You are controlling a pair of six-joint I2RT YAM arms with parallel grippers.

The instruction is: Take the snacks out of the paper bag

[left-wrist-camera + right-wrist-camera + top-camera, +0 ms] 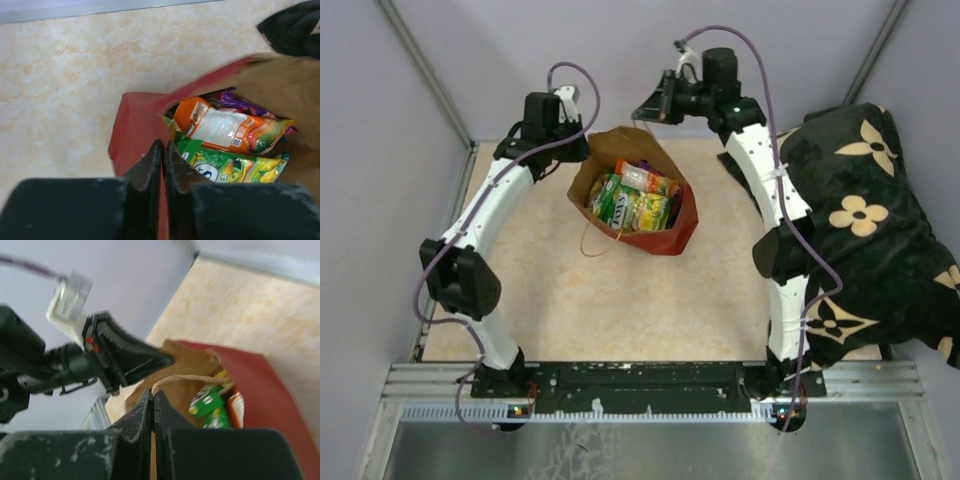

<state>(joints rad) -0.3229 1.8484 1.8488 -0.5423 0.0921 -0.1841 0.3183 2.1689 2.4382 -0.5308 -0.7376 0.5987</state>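
Note:
The paper bag (678, 236) stands open at the middle back of the table, brown inside and red outside. Several snacks (635, 200) lie in it: an orange packet (225, 131), a green packet (230, 167) and a purple one (240, 102). No blue chip bag shows. My left gripper (163, 146) is shut on the bag's red wall at the rim; in the top view it (582, 150) sits at the bag's left edge. My right gripper (153, 391) is shut on the bag's string handle (195, 379) at the far rim, also seen from above (645, 112).
A black pillow with cream flowers (870, 230) covers the right side of the table beside my right arm. The bag's other handle (592, 243) hangs on the near side. Grey walls close the back and both sides.

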